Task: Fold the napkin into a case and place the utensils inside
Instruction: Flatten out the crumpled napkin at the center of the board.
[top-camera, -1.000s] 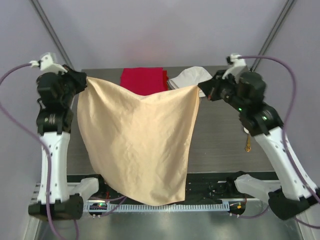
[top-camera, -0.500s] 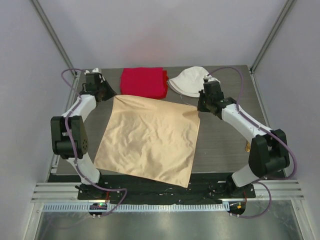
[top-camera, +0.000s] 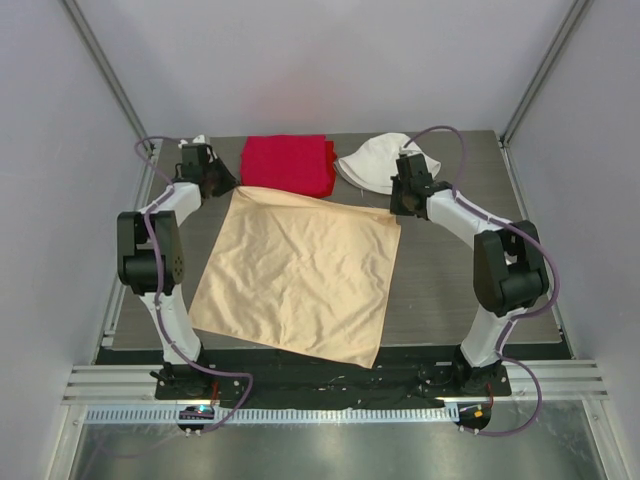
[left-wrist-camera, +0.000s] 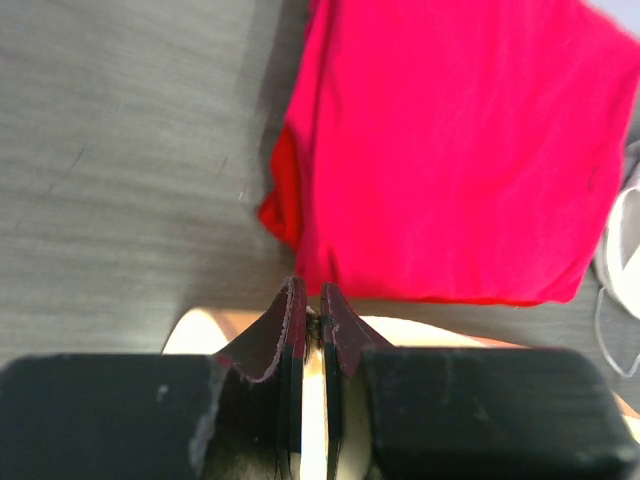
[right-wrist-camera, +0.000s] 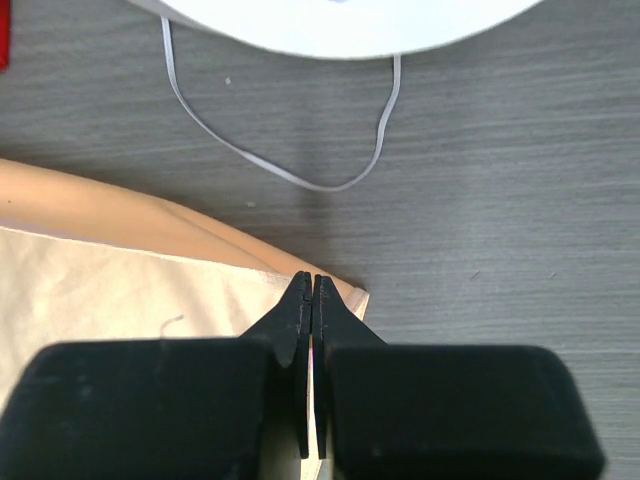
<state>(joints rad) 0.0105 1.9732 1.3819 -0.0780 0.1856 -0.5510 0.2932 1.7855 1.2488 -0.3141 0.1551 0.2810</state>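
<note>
The napkin (top-camera: 300, 275), a shiny peach-tan square, lies spread on the dark table, its far edge still held up off it, its near corner hanging over the front edge. My left gripper (top-camera: 228, 186) is shut on its far left corner, next to the red cloth. In the left wrist view the fingertips (left-wrist-camera: 311, 300) pinch a strip of napkin (left-wrist-camera: 195, 330). My right gripper (top-camera: 400, 208) is shut on the far right corner, and its wrist view shows the tips (right-wrist-camera: 312, 285) closed over the napkin's edge (right-wrist-camera: 120, 270). The case and the utensils are out of view.
A folded red cloth (top-camera: 288, 162) lies at the back middle, close to my left gripper and seen as (left-wrist-camera: 450, 150). A white bucket hat (top-camera: 375, 162) sits at the back right, its cord (right-wrist-camera: 300, 180) trailing near my right gripper. Bare table (top-camera: 450, 290) lies to the right.
A second ago both arms held the napkin hanging high. They have lowered and reached to the far side, and most of the napkin now lies on the table, its far edge still raised, both corners still held.
</note>
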